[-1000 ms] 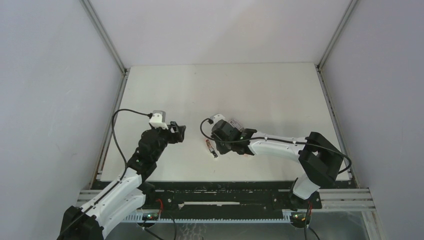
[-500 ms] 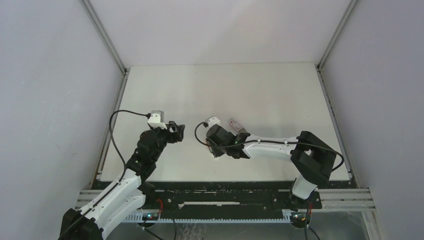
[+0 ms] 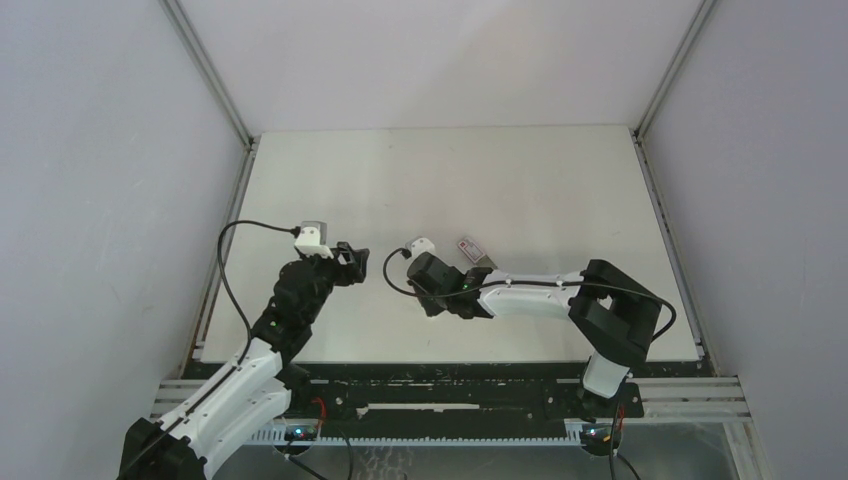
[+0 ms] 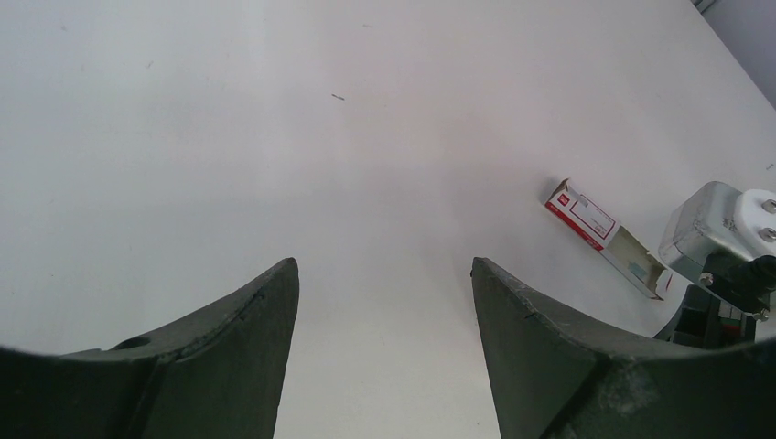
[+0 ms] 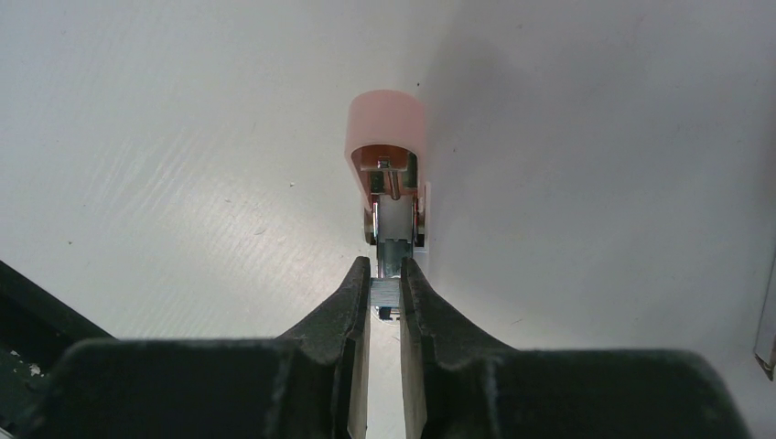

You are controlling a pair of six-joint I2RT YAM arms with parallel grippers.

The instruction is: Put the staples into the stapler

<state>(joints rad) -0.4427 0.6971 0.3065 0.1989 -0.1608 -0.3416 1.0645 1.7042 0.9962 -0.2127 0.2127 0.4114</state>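
In the right wrist view my right gripper (image 5: 385, 264) is shut on the staples (image 5: 384, 293), a short grey metallic strip between its fingertips. The strip sits right at the near end of the metal channel of the pink stapler (image 5: 386, 137), which lies open on the table with its lid swung back. In the top view my right gripper (image 3: 428, 303) covers the stapler. The staple box (image 3: 472, 250) lies just behind it, and shows open-ended in the left wrist view (image 4: 604, 236). My left gripper (image 3: 357, 263) hovers open and empty to the left, its jaws wide apart (image 4: 384, 267).
The right arm's wrist camera housing (image 4: 723, 233) shows at the right edge of the left wrist view. A black rail (image 3: 440, 375) runs along the table's near edge. Grey walls stand on both sides.
My right gripper has moved left and toward the near edge with the staples, and now covers the stapler in the top view. The left arm has barely moved.
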